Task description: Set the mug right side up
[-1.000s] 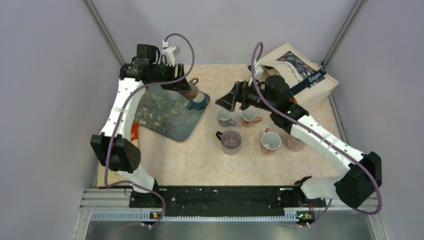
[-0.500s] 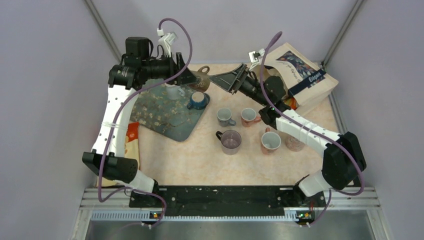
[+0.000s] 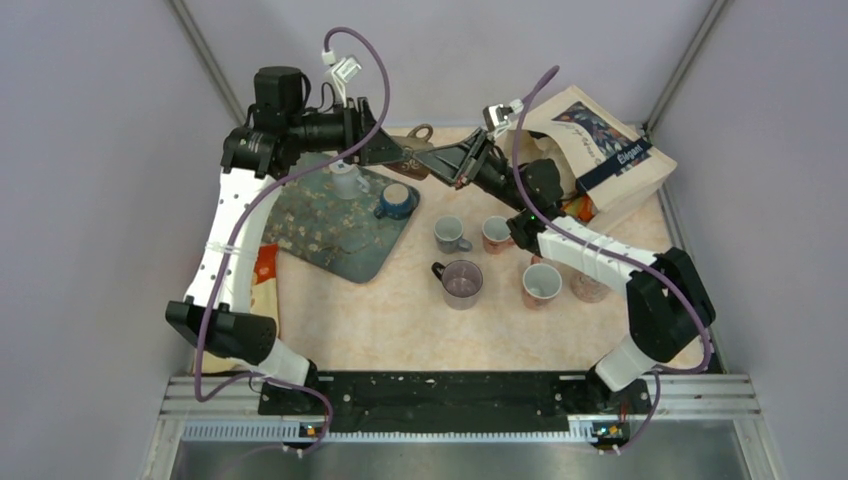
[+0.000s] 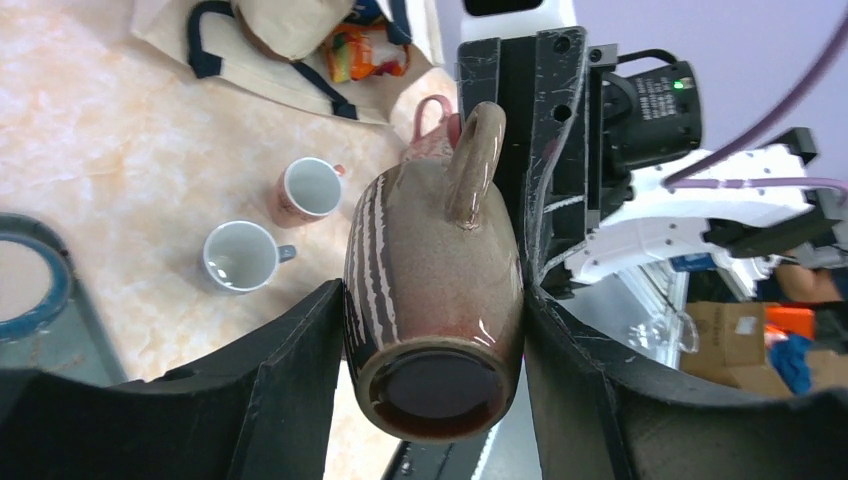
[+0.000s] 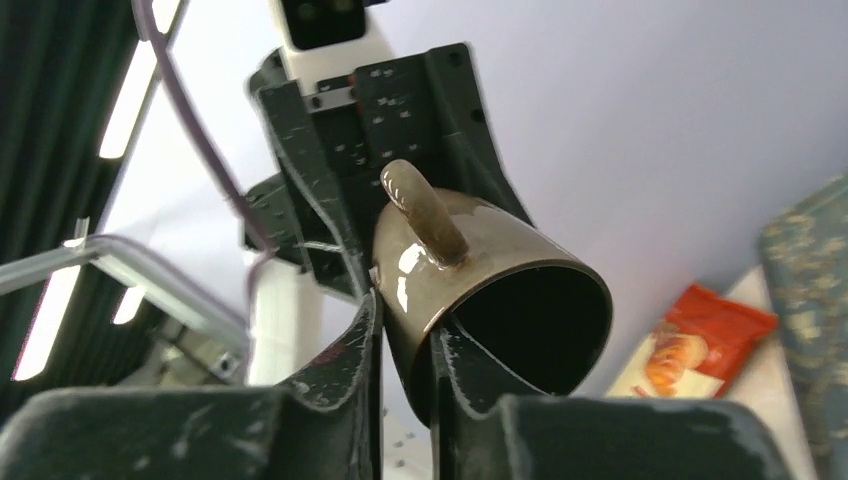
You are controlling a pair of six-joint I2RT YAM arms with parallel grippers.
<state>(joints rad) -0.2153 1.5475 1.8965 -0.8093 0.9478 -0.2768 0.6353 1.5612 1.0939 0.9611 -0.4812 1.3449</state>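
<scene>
Top external view, brown mug [image 3: 410, 155] hung sideways above the worktop's far edge, left gripper [image 3: 385, 152] clamped round its body, right gripper [image 3: 440, 160] pinched its rim wall

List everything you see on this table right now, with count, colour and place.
brown mug: one, brown, held on its side above the back edge
floral mat: one, dark teal, back left
blue cup: one, on the mat
white item: one, on the mat
grey-blue mug: one, table middle
small pink mug: one, beside it
purple mug: one, nearer the arms
large pink mug: one, beside it
mug: one, pinkish, right of that
tote bag: one, beige, back right corner
orange packet: one, left of mat
left gripper: black, shut on the mug's body
right gripper: black, shut on its rim
</scene>
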